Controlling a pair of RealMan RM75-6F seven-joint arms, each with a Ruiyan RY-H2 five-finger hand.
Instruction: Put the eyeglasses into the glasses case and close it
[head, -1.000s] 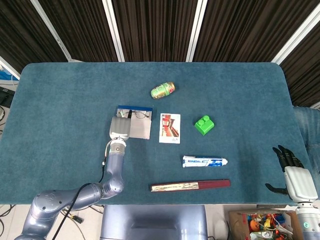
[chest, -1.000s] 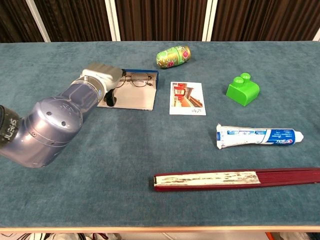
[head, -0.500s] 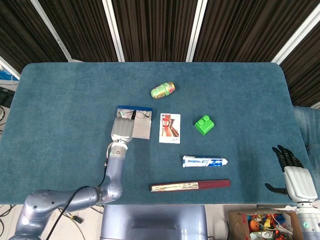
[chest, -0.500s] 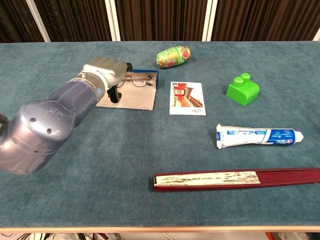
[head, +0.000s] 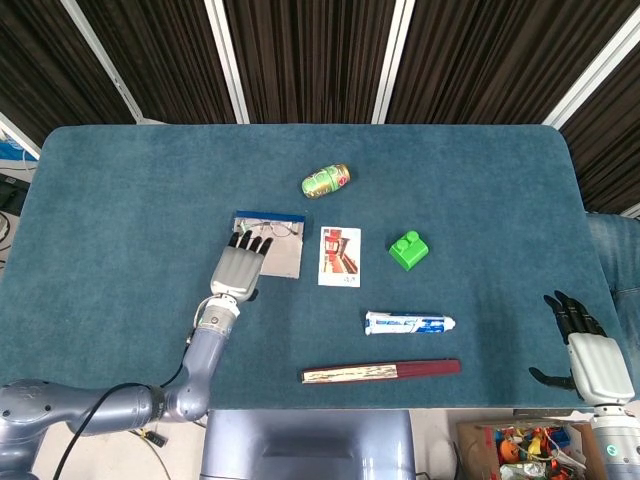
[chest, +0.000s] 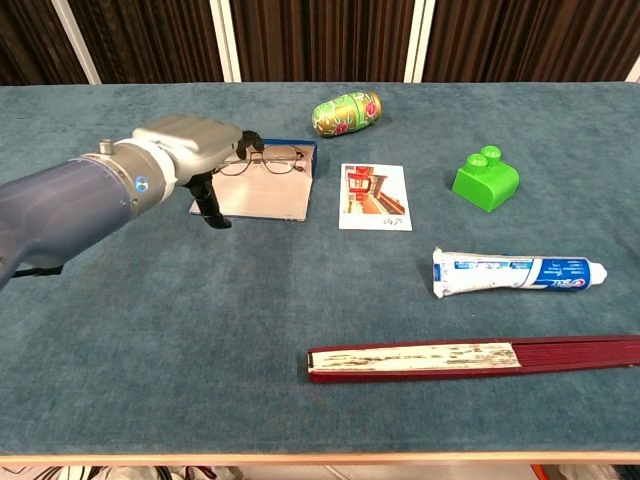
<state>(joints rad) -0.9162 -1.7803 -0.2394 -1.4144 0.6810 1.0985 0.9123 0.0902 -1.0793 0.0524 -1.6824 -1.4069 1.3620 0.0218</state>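
The thin wire-framed eyeglasses (chest: 272, 158) lie in the open flat glasses case with a blue far wall and grey lid (head: 281, 258), just ahead of the left hand's (head: 238, 270) fingertips and a little toward its inner side. Their long axis runs across the hand's reach, along the blue back wall, so the grey lid lies flat between the palm and the glasses. The left hand hovers over the near left corner of the lid, fingers stretched forward and slightly apart, thumb hanging down, holding nothing. The right hand (head: 588, 352) sits well apart at the table's near right edge, fingers spread and empty; the left is clearly the nearer one.

With the glasses already inside, closing looks like the step in hand: the lid probably has to be caught from its near edge and swung away from the hand, over the glasses.

The head view shows the fingertips (head: 250, 241) overlapping the lid from above, but not their height. The chest view shows the thumb pointing down beside the lid's near left corner; whether it touches is unclear.
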